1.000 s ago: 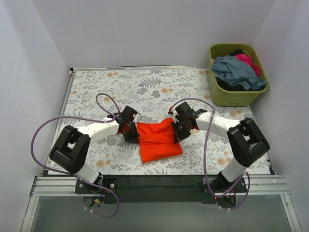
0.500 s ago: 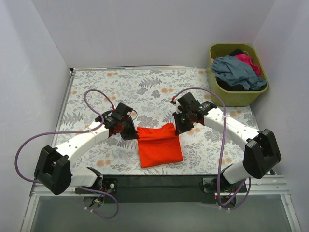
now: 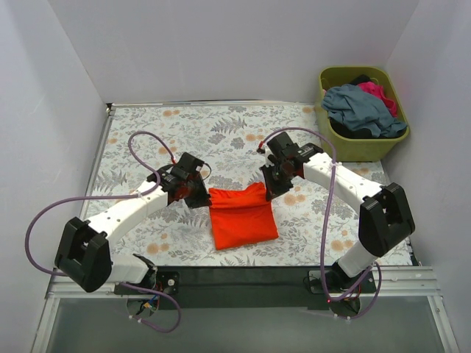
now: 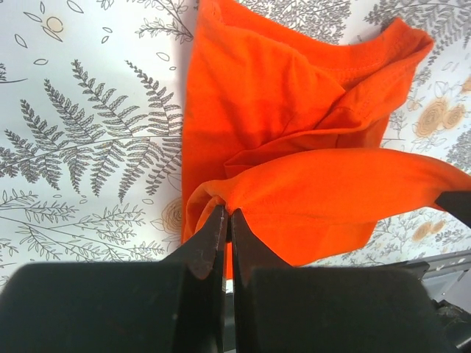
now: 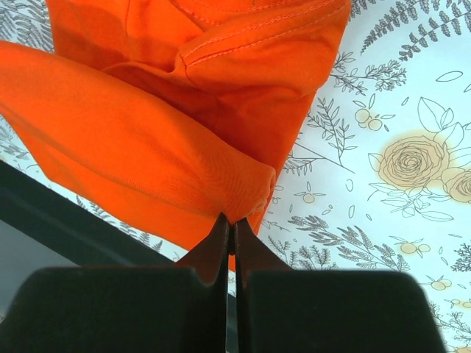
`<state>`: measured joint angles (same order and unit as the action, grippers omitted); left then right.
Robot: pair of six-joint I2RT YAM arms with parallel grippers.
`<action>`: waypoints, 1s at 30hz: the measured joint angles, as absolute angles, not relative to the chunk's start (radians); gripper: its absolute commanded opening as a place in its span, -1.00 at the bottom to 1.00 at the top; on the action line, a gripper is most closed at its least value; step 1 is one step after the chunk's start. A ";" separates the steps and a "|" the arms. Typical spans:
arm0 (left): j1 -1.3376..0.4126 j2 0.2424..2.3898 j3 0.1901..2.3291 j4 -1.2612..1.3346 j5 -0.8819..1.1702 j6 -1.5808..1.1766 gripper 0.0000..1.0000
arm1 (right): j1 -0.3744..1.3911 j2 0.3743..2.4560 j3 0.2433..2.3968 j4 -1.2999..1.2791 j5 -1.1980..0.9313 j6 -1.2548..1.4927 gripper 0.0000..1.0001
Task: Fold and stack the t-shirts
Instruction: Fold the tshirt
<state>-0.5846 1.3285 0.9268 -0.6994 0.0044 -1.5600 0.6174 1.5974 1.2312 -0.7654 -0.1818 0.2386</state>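
The bright orange-red t-shirt [image 3: 241, 217] lies partly folded on the floral table, its near edge lifted. My left gripper [image 3: 200, 197] is shut on the left corner of the shirt's lifted edge; the left wrist view shows the jaws [image 4: 225, 215] pinching the orange cloth [image 4: 294, 132]. My right gripper [image 3: 269, 190] is shut on the right corner of the lifted edge; the right wrist view shows the jaws [image 5: 229, 220] pinching the cloth [image 5: 169, 125]. A slate grey-blue shirt [image 3: 360, 107], a magenta-pink one [image 3: 380, 93] and a dark one [image 3: 353, 132] lie heaped in the basket.
The olive-green plastic basket [image 3: 360, 149] stands at the far right by the wall. White walls close in the left, back and right sides. The floral table [image 3: 221, 132] ends in a black front rail [image 3: 235, 276] near the arm bases.
Both grippers have lifted the shirt's near edge and carried it a little away from the bases. The arms have stretched out; the shirt's shape has shifted slightly.
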 measured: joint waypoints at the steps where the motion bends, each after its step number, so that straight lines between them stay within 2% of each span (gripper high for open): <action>1: -0.585 1.319 0.927 -0.698 0.002 -1.560 -1.00 | 0.617 1.596 1.233 -0.769 -0.186 0.239 -0.97; 8: -0.585 1.208 0.933 -0.684 -0.005 -1.559 -1.00 | 0.617 1.550 1.250 -0.788 -0.186 0.239 -0.97; 18: -0.585 1.214 0.944 -0.657 -0.023 -1.551 -1.00 | 0.617 1.549 1.319 -0.813 -0.161 0.233 -0.97; 30: -0.561 1.335 0.903 -0.500 -0.106 -1.526 -1.00 | 0.606 1.718 1.365 -0.778 -0.081 0.202 -0.97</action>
